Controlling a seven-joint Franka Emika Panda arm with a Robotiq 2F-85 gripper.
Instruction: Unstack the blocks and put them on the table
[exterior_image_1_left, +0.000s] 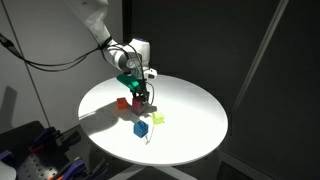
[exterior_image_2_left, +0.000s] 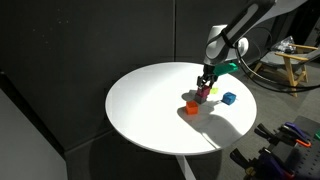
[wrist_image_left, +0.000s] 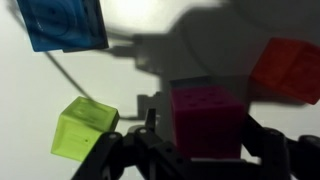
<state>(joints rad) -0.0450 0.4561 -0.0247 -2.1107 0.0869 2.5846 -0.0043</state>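
Tool (wrist_image_left: 203, 138), spread astride the small magenta plastic cube (wrist_image_left: 207, 115), should centre, close squarely on its sides, then lift straight above the white round desk (exterior_image_1_left: 195, 115).

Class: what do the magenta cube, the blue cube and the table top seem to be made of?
Magenta cube: probably moulded plastic, matt; even colour, small dimples on its face. Blue cube: likely the same; a faint ring on its face. Table: smooth plain white top, perhaps laminate; cannot tell.
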